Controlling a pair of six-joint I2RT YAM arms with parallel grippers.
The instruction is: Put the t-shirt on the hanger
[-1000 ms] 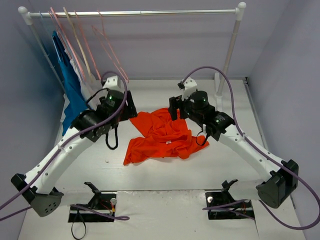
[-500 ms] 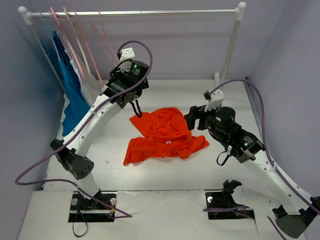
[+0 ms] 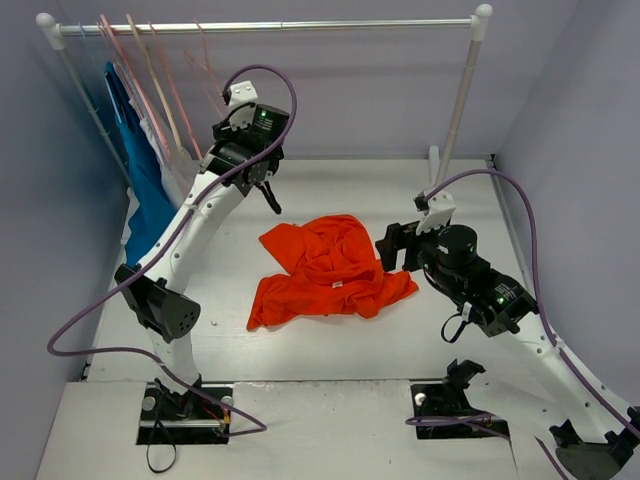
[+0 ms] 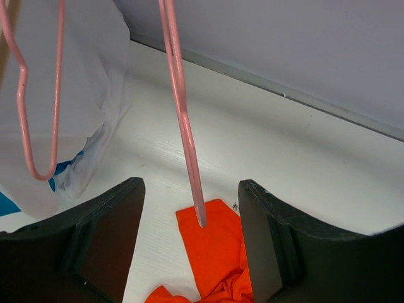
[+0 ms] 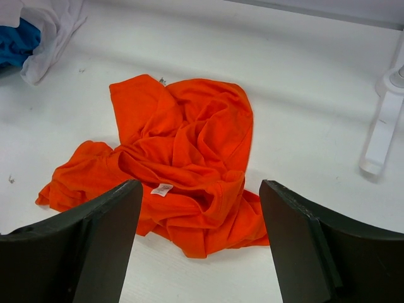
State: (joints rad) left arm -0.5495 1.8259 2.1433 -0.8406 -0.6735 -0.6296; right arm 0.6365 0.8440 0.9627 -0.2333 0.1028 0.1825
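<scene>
The orange t-shirt (image 3: 330, 265) lies crumpled on the white table, its white neck label (image 5: 162, 189) facing up. My right gripper (image 3: 388, 245) hovers open just right of it. In the right wrist view the right gripper (image 5: 201, 186) frames the shirt's collar from above and holds nothing. My left gripper (image 3: 268, 193) is raised near the rail's left end, open. In the left wrist view a pale-pink hanger (image 4: 183, 126) hangs in front of the left gripper (image 4: 190, 186), ungripped, and a corner of the t-shirt (image 4: 214, 246) shows far below.
The clothes rail (image 3: 270, 25) spans the back, its right post (image 3: 462, 100) standing on a foot (image 5: 382, 139). Several pink hangers, a beige hanger (image 3: 150, 70), a blue garment (image 3: 145, 180) and a white garment (image 4: 76, 95) hang at the left end.
My left arm has lifted from beside the shirt up to the hangers at the rail. My right arm has drawn back right and nearer, off the shirt.
</scene>
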